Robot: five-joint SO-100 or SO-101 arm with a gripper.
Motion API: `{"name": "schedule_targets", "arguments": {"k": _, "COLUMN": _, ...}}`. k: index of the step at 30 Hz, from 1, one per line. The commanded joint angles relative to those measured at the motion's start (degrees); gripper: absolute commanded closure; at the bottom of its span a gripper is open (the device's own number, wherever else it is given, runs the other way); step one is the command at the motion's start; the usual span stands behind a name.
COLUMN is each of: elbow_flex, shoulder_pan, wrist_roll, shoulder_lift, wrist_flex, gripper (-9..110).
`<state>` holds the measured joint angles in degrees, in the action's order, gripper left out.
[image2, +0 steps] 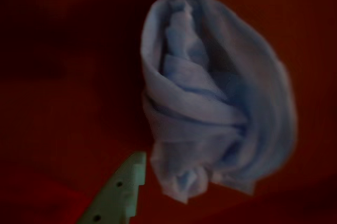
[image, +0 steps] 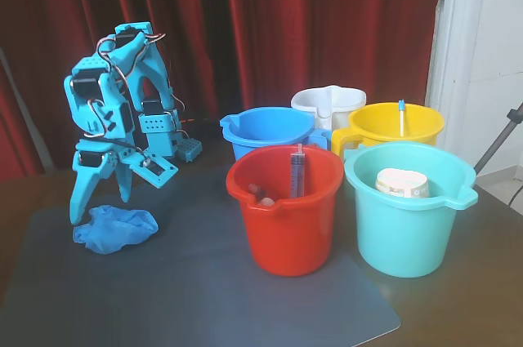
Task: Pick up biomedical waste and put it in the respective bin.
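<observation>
soft, even daylight in the fixed view; wrist view dim, red-tinted and blurred (glove (image2: 216,97) unsharp)

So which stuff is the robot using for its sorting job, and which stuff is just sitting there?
For the job:
crumpled blue glove
gripper, poised over it
red bucket
blue bucket
yellow bucket
teal bucket
white bucket

Just there:
red curtain
grey mat

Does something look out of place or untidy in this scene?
Only the crumpled blue glove stands out: it lies loose on the grey mat under the claw, outside all the buckets.
</observation>
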<state>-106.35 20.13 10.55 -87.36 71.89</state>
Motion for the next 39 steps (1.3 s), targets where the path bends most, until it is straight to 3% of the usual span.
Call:
{"name": "schedule_targets", "arguments": {"k": 1, "elbow_flex": -0.3, "shoulder_pan": -0.4, "wrist_roll": -0.6, "shoulder_lift": -3.3, "wrist_flex": -0.7, "gripper": 53}}
{"name": "schedule_targets", "arguments": {"k": 9, "elbow_flex": -4.0, "shoulder_pan": -0.4, "wrist_roll": -4.8, "shoulder_lift": -3.3, "wrist_flex": -1.3, "gripper": 53}}
{"name": "schedule_targets", "arguments": {"k": 14, "elbow_flex": -13.4, "shoulder_pan": 0.2, "wrist_roll": -5.3, "shoulder_lift": -2.4, "wrist_flex": -16.9, "gripper": 53}}
{"name": "schedule_targets", "arguments": {"k": 39, "elbow_flex": -10.6, "shoulder_pan": -0.4, "wrist_roll": -4.6, "shoulder_lift": 7.1, "wrist_flex": -21.5, "gripper": 64}}
